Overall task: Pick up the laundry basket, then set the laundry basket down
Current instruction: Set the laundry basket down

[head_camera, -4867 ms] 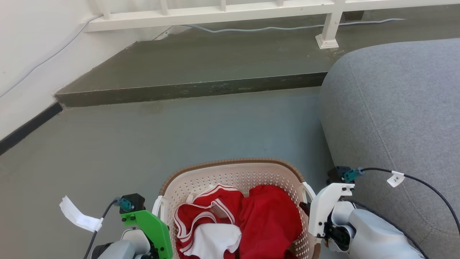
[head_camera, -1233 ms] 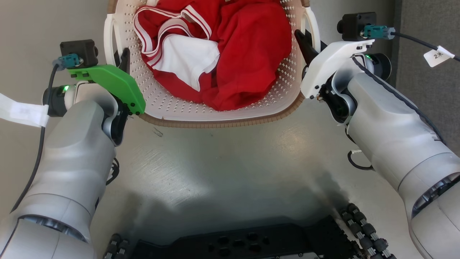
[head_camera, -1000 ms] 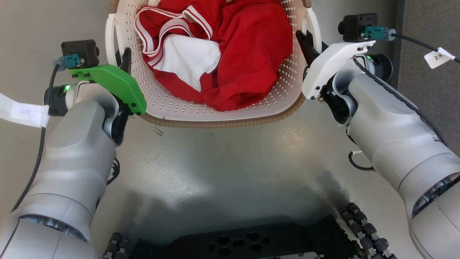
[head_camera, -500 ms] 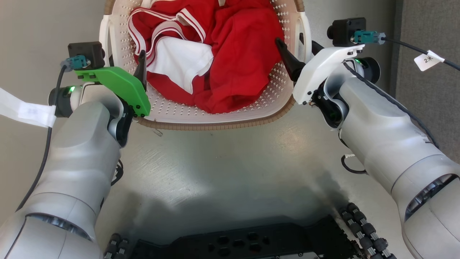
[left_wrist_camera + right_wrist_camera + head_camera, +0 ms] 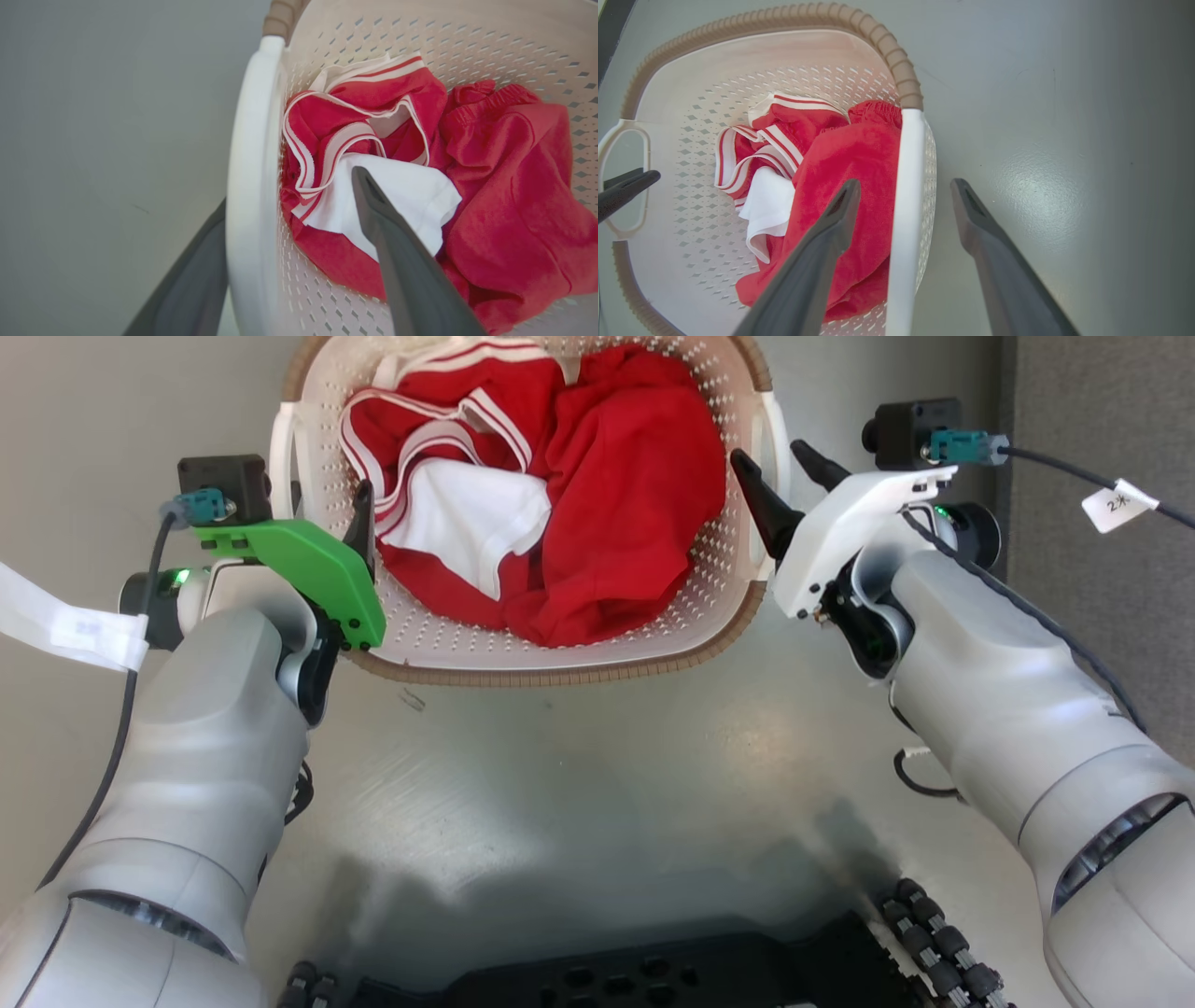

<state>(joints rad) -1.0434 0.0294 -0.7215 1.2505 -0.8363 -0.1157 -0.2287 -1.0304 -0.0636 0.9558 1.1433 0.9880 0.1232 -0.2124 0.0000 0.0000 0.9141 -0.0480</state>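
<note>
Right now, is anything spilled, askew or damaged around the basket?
Nothing stands out. The laundry basket sits level, clothes all inside, and the left gripper and right gripper are open astride its handles.

Right claw (image 5: 904,185) spread astride laundry basket (image 5: 738,51) handle (image 5: 903,242).

You look down on a smooth, glossy grey floor (image 5: 579,775) with a soft patch of reflected light at its middle and a small dark scuff (image 5: 412,699). A grey fabric sofa (image 5: 1120,392) edges the far right.
</note>
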